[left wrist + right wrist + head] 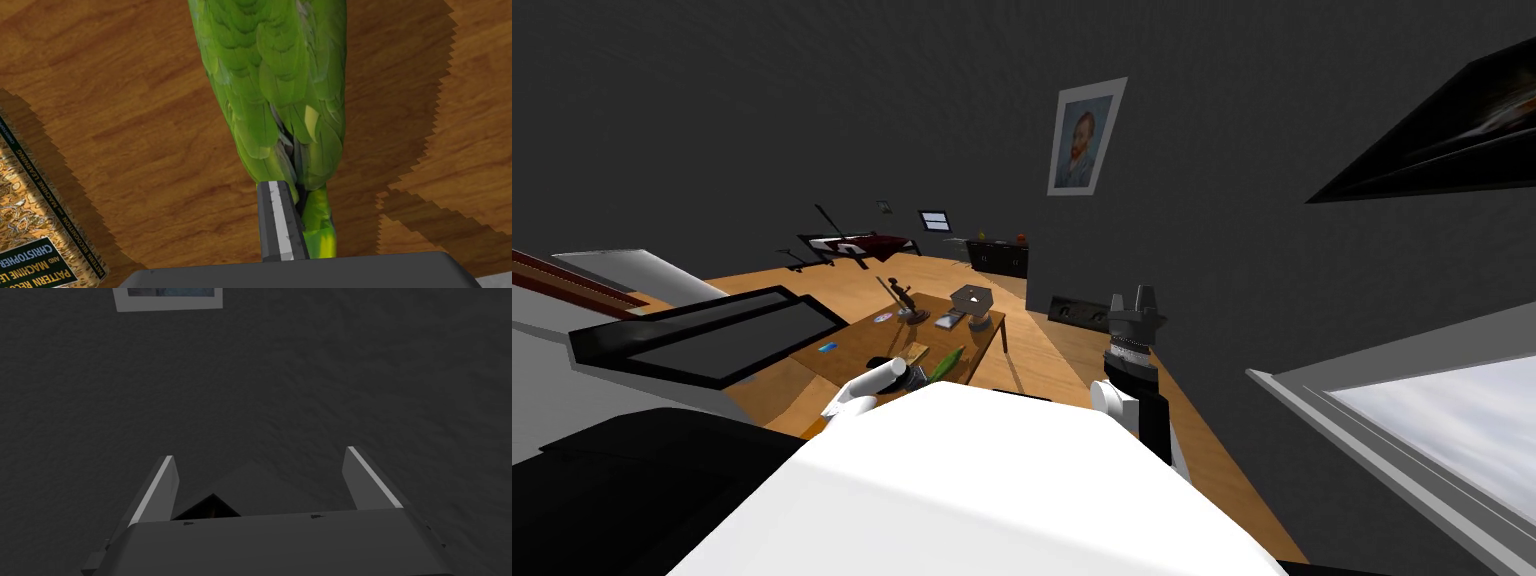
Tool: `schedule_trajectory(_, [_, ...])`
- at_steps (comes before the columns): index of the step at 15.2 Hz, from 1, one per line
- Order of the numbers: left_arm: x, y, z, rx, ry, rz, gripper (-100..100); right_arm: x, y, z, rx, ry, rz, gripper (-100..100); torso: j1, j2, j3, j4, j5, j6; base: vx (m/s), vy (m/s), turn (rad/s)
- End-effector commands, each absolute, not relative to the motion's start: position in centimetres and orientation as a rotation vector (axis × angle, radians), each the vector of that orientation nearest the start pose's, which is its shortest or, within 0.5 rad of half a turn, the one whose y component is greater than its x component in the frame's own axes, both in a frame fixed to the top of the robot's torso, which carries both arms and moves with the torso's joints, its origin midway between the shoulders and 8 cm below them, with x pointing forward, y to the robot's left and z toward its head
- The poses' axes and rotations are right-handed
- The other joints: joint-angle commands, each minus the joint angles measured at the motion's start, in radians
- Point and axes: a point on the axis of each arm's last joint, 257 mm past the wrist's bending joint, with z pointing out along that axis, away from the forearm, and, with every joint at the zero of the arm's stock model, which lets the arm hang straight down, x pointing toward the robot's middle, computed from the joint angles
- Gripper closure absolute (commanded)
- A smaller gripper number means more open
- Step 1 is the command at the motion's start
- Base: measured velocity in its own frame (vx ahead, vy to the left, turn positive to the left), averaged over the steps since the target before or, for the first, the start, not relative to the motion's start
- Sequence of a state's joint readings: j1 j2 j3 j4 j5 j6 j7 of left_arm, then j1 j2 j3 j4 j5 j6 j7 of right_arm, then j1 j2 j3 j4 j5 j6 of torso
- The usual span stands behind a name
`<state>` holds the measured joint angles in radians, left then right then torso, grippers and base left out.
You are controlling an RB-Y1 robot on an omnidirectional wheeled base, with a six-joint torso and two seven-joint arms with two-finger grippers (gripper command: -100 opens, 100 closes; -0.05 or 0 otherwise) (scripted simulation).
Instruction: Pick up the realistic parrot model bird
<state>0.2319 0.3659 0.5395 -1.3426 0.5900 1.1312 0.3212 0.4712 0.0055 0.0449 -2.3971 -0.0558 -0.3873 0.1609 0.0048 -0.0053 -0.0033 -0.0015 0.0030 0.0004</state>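
Note:
The parrot (pixel 270 85) is a green-feathered bird lying on the brown wooden table (pixel 125 140). My left gripper (pixel 295 189) is shut at the tip of its tail; both dark grey fingers show beside the tail, closed against each other with nothing between them. In the head view the parrot (pixel 945 363) lies at the table's near edge, just beyond my left forearm (pixel 874 382). My right gripper (pixel 1137 300) is raised at the right, away from the table, and its fingers stand open (pixel 260 455) with nothing between them.
A patterned book (pixel 35 235) lies on the table (pixel 862 345) close beside the left gripper. Farther back on the table stand a dark figurine (pixel 902 298) and a grey object (pixel 972 300). A dark wall runs along the right.

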Motion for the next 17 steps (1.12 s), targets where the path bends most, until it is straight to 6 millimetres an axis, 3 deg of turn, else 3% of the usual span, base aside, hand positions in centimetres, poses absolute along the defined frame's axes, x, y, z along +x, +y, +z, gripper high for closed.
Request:
schedule_trajectory(1, [21.7,51.7,-49.9,-2.874,0.773,-0.376,-100,34.0,-26.6,6.4,0.617,0.597,1.254,0,0.000,0.000,0.000,0.000,0.000,0.000,-0.001,-0.027,0.050])
schedule_trajectory(17, [22.5,55.7,-51.0,-2.715,0.745,-0.348,-100,34.0,-26.6,6.4,0.617,0.597,1.254,0,-0.002,0.000,0.000,0.000,0.000,0.000,-0.002,-0.048,0.041])
